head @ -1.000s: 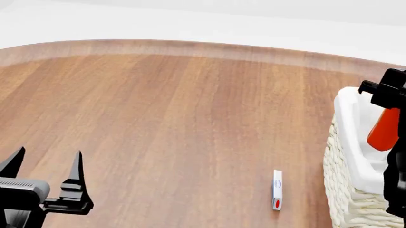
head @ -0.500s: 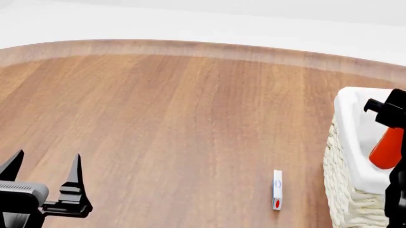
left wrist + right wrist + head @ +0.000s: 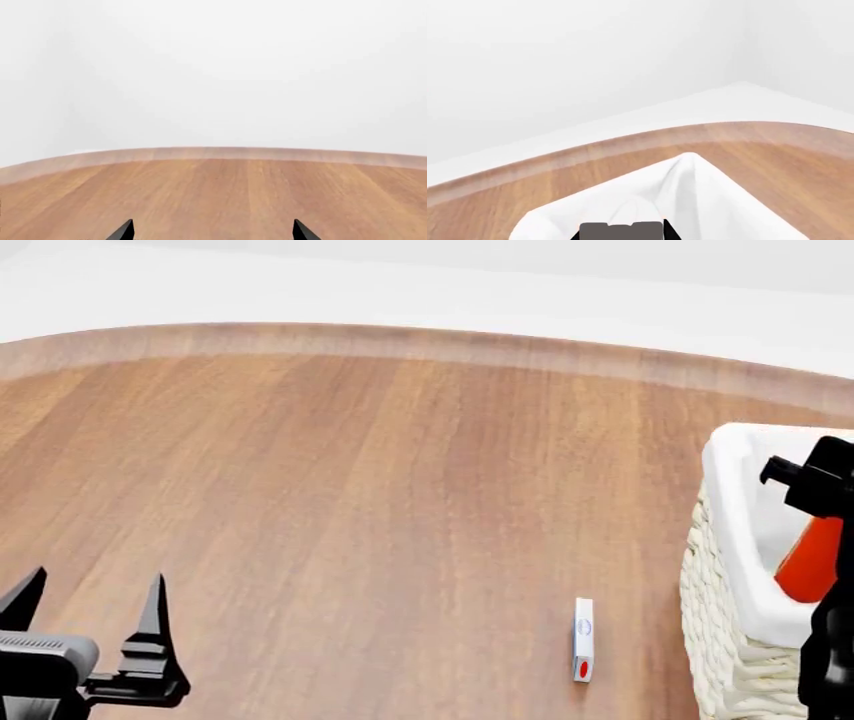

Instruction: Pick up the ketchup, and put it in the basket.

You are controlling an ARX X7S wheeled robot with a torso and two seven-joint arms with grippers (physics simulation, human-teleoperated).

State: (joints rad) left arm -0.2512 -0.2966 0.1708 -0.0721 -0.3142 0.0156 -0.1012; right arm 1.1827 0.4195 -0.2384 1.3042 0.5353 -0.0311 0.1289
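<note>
The wooden surface [image 3: 374,500] spreads wide and brown, curving away to a pale edge against the white wall. At its right side stands the basket [image 3: 731,640], cream wicker with a white liner folded over its rim; only its left part shows in the head view. The right gripper [image 3: 814,490] hangs over the basket's opening with the ketchup [image 3: 809,558] beneath it, the orange-red body tilted and dipping inside the liner; the fingers look clamped on the bottle's top. The left gripper [image 3: 91,605] sits low at the near left, well apart from everything, its fingers [image 3: 151,615] spread apart and holding nothing. A small white-and-red box [image 3: 583,639] lies flat on the wood just beside the basket.
</note>
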